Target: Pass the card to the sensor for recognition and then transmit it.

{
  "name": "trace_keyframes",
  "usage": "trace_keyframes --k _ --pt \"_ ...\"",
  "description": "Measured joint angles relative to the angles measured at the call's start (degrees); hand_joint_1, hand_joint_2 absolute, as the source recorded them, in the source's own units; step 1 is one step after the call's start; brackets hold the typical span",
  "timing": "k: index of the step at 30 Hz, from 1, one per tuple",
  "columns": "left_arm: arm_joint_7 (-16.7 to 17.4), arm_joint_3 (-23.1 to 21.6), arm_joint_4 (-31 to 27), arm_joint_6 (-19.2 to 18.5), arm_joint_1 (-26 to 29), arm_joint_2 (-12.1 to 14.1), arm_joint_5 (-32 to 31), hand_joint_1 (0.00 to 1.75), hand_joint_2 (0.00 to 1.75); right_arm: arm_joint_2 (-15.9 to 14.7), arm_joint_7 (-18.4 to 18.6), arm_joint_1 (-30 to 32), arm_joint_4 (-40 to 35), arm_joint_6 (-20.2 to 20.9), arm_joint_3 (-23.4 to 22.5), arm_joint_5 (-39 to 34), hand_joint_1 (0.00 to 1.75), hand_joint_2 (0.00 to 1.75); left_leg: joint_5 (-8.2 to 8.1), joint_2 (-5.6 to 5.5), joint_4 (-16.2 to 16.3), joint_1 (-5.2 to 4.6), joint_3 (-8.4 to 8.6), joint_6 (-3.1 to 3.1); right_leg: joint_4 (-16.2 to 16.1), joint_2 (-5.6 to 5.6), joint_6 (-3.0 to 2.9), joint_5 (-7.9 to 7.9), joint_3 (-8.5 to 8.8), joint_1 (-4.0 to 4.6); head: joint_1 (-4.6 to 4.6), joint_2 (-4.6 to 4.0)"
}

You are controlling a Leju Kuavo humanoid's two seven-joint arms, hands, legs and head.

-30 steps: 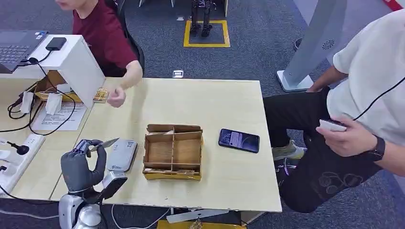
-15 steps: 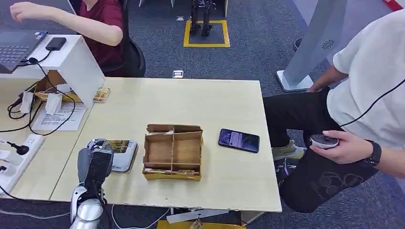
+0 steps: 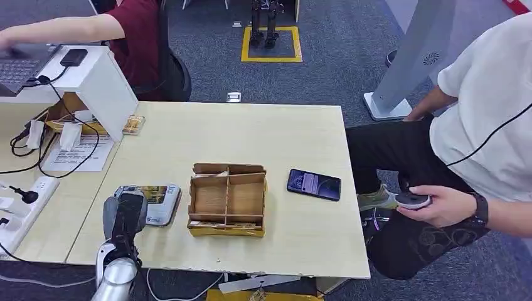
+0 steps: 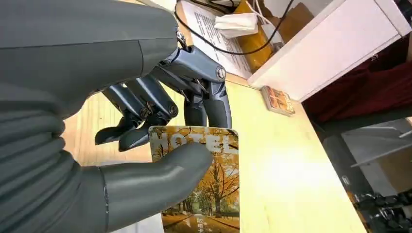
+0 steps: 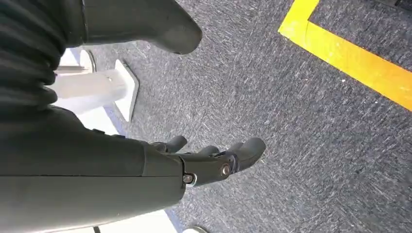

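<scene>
Left robot hand (image 3: 127,212) at lower left of the head frame, pinching a hotel card (image 4: 204,174) between thumb and dark fingers (image 4: 194,68), printed face up with autumn trees and the word HOTEL. Card held flat over the white sensor (image 3: 164,205) on the pale wooden bench (image 3: 301,132), just left of an open cardboard divider box (image 3: 228,199). Dark phone (image 3: 313,184) lay right of the box, screen up. Right robot hand (image 5: 214,162) hung over grey carpet (image 5: 311,145) beside a yellow floor line (image 5: 354,60), fingers loosely apart, holding nothing. At right edge, a seated person in a white shirt (image 3: 489,94) gripped a small grey device (image 3: 412,200). At upper left, a person in a dark red top (image 3: 135,31) reached toward a laptop (image 3: 19,66) on a white stand (image 3: 103,84).
</scene>
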Motion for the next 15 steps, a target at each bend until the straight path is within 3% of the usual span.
trace_keyframes --k 3,15 --pt "2.4 0.1 2.0 0.0 -1.0 0.0 -1.1 1.75 1.75 0.0 0.0 0.0 0.0 0.0 -0.2 0.5 0.0 1.75 0.0 -0.01 0.0 0.0 0.0 0.0 0.0 0.0 0.0 0.0 0.01 0.0 -0.02 0.0" --pt "5.2 1.4 11.8 4.0 -5.0 0.3 -11.8 1.75 1.75 0.2 0.2 0.0 0.0 0.2 -0.4 2.2 0.0 1.75 0.01 -0.01 0.0 0.0 0.01 0.0 0.0 -0.01 -0.01 0.0 0.03 0.0 -0.02 0.0"
